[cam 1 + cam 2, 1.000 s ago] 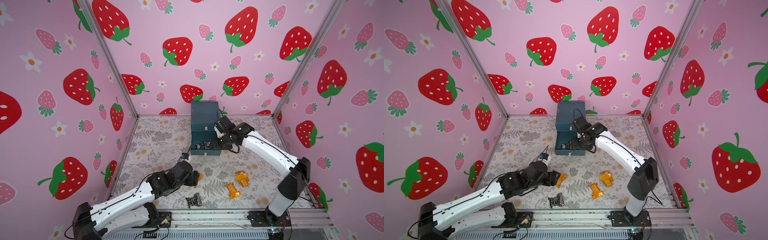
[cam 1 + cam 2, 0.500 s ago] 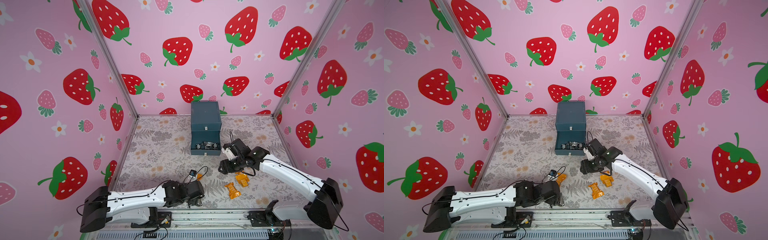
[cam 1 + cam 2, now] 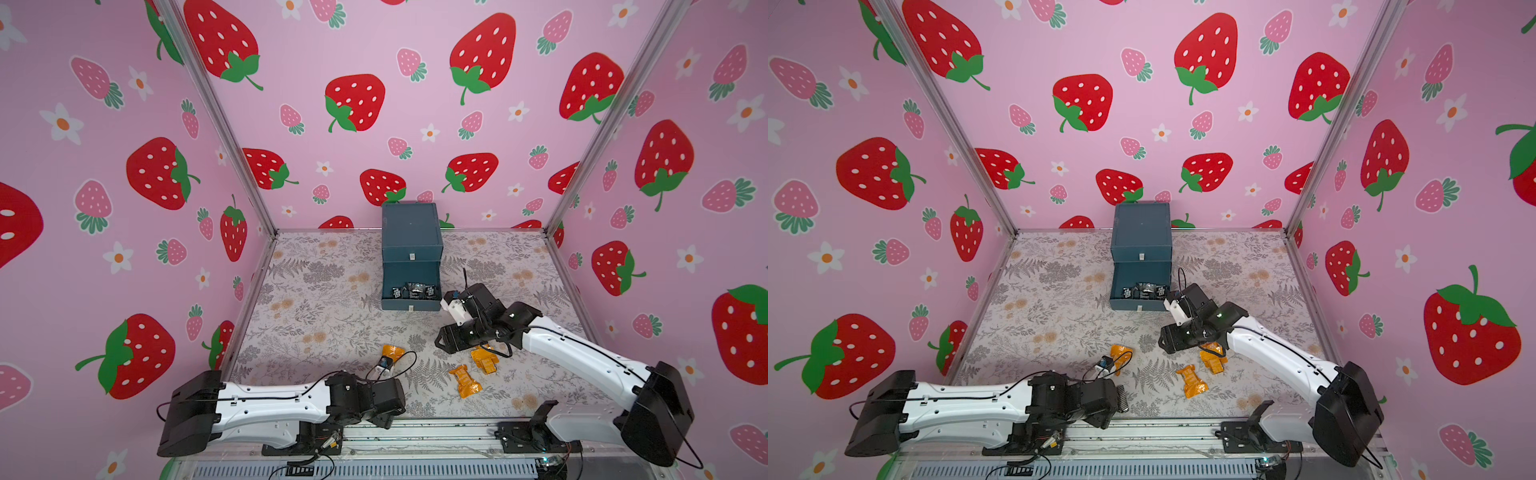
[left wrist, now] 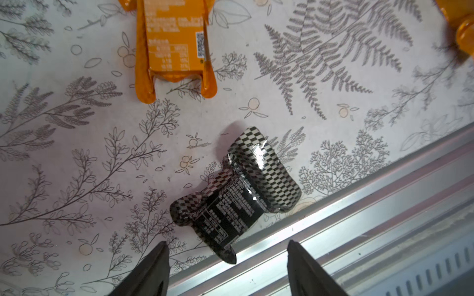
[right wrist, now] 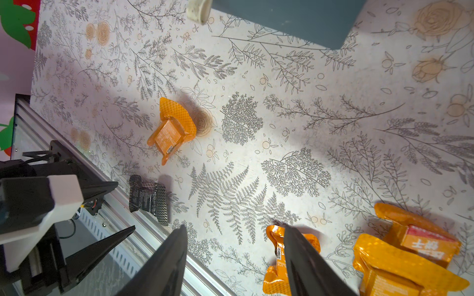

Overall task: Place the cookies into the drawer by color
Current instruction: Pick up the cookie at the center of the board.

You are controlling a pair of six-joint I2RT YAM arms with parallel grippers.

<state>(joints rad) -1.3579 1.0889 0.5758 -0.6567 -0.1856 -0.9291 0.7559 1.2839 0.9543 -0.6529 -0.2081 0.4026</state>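
Observation:
The teal drawer cabinet stands at the back; its bottom drawer is pulled out with black cookies inside. One black checkered cookie lies by the front rail. My left gripper is open just above it, and the packet's near end lies between the fingertips. Four orange cookies lie mid-table in both top views. My right gripper hangs open over the table with nothing between its jaws. One of its fingers covers part of an orange cookie.
A metal rail runs along the table's front edge, right beside the black packet. The cabinet's upper drawer front, with its white tab, is shut. Pink strawberry walls close in the left, back and right sides.
My right arm has pulled back from the open drawer to above the orange cookies. My left arm has swung from the table's middle down to the front edge, over the black checkered cookie.

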